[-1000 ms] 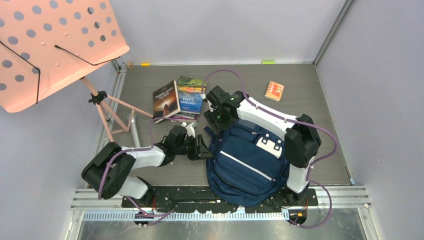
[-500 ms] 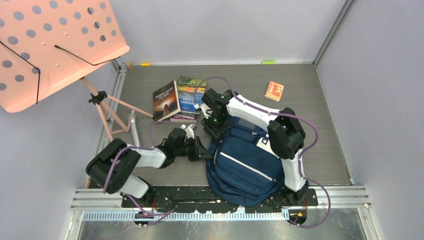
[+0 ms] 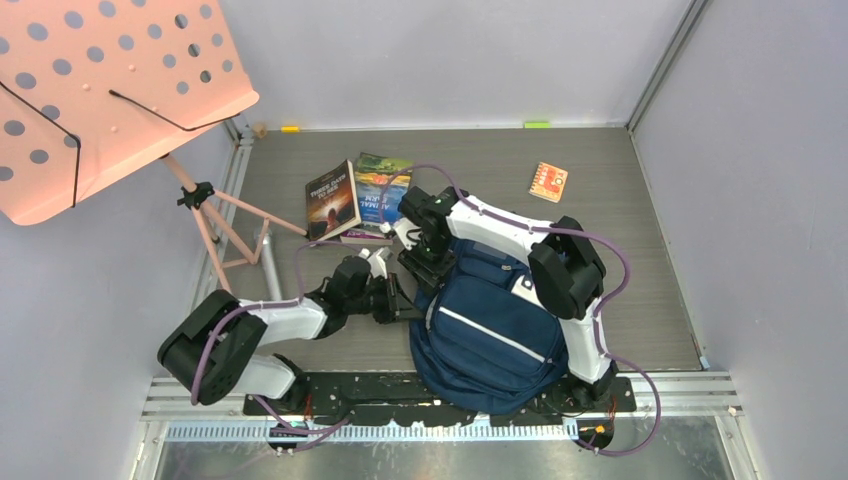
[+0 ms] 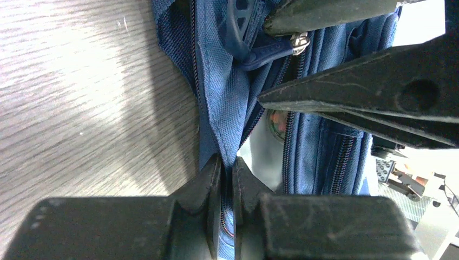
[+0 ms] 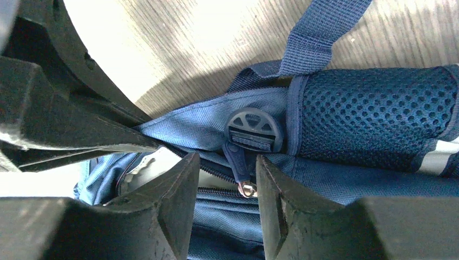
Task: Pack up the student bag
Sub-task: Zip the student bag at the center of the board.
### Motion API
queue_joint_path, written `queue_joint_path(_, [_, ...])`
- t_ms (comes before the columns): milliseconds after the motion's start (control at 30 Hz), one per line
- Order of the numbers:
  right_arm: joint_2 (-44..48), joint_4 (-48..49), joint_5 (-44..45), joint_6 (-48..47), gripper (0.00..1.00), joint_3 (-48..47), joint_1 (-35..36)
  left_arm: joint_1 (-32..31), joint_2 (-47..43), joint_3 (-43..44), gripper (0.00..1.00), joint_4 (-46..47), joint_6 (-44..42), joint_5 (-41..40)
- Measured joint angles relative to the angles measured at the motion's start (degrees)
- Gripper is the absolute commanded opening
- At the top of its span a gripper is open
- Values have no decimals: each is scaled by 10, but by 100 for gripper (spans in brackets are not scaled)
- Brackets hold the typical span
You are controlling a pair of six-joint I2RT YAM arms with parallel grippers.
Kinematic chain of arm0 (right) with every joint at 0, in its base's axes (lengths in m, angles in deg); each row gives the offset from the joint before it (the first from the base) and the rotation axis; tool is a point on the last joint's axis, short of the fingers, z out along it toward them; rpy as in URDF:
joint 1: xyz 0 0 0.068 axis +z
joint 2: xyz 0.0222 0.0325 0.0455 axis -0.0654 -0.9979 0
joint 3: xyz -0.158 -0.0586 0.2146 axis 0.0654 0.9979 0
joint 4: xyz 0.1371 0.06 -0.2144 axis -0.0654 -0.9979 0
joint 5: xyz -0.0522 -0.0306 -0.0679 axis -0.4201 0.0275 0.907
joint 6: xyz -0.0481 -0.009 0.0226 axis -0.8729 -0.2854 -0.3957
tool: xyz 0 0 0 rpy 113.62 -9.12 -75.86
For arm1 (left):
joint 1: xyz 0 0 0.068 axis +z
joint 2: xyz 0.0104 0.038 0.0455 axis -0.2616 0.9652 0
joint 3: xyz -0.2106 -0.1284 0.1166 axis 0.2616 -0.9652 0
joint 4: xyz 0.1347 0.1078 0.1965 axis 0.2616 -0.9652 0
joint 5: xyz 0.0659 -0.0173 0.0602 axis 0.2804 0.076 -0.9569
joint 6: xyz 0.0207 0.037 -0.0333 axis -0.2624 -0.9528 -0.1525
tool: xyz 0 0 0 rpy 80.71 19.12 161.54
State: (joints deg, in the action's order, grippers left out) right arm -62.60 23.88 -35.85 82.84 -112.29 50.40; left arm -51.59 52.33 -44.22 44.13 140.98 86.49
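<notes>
At the far left a pink perforated music stand [image 3: 100,90] leans over the edge of the grey counter [image 3: 620,250]. To its right, at the back, a few books [image 3: 355,198] lie flat in a loose overlapping pile.

In front of them the left gripper [image 4: 227,163] reaches in from the left. Its jaws are pinched tight on a fold of blue fabric beside the zipper at the left side of the student bag [image 3: 495,340].

Just behind it the right gripper [image 5: 226,158] points down at the same side. Its jaws are partly apart and straddle the blue zipper pull [image 5: 238,162], which hangs below a round plastic tab [image 5: 253,128]. There is a gap on each side, and no grip on the pull can be made out.

The bag lies front up at the near edge of the counter, beside the right arm's base, its top toward the books. Its zipper gapes slightly between the two grippers.

Far right at the back, well apart, lies a small orange notebook [image 3: 548,181].
</notes>
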Motion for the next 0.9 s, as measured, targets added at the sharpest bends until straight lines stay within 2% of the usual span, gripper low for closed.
queue_joint_path(100, [0, 6, 3, -4, 38, 8, 5, -2, -14, 1, 5, -23, -8, -4])
queue_joint_path(267, [1, 27, 19, -5, 4, 27, 9, -3, -25, 2, 5, -48, -16, -9])
queue_joint_path(300, [2, 31, 21, 0, 2, 32, 9, -4, -26, 2, 5, -52, -18, -10])
queue_joint_path(467, [28, 59, 26, 19, 1, 59, 9, -4, -41, 3, 16, -70, -30, -15])
queue_joint_path(733, [90, 105, 9, 42, 1, 111, -9, -2, -121, 36, 51, -173, -98, -49])
queue_joint_path(833, [113, 125, -18, 52, 1, 134, -26, 2, -160, 45, 58, -193, -122, -60])
queue_joint_path(900, [126, 139, -39, 60, 1, 147, -34, 4, -178, 46, 58, -193, -131, -60])
